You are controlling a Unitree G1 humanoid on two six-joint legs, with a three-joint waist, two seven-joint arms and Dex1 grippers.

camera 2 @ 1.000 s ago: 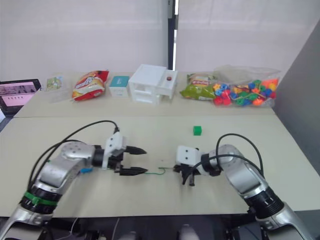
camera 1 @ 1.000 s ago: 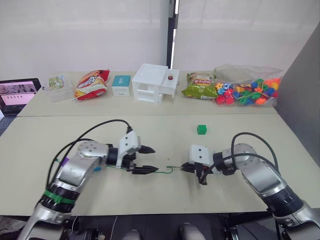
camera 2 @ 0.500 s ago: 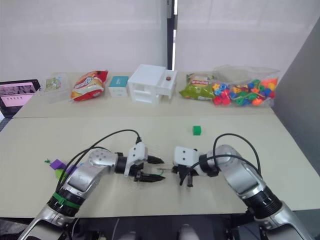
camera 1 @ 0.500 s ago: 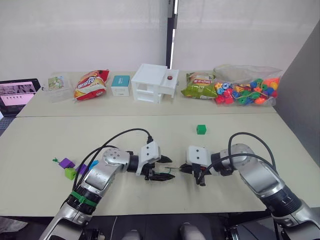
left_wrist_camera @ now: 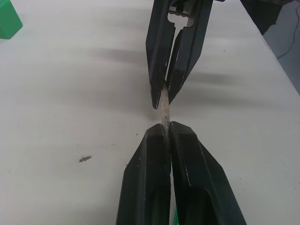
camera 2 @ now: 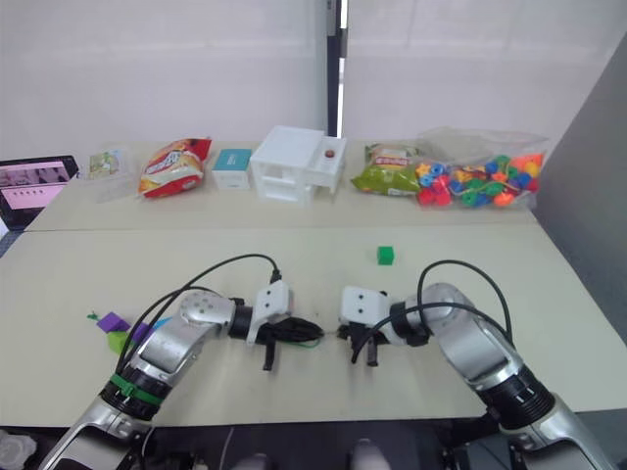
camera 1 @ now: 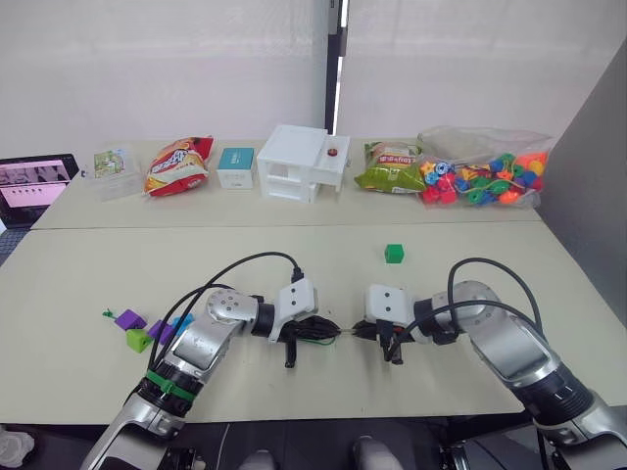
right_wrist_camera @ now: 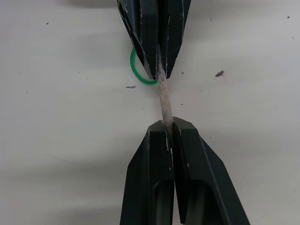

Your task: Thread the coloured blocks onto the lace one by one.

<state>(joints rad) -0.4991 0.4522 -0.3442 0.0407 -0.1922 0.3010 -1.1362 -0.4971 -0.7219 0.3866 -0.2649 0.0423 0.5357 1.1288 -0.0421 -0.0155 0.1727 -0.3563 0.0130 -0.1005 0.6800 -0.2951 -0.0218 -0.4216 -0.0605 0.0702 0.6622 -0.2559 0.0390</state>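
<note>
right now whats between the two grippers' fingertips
The lace's stiff greyish tip bridges the gap between the left gripper and the right gripper, both shut on it. Bare table lies beneath, per the right wrist view.

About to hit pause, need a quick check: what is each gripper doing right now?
Left gripper: shut on the stiff tip of the lace.
Right gripper: shut on the same lace tip, opposite end.

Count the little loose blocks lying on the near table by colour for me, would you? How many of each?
purple blocks: 2
blue block: 1
lime-green block: 1
dark green block: 1
Total: 5
</note>
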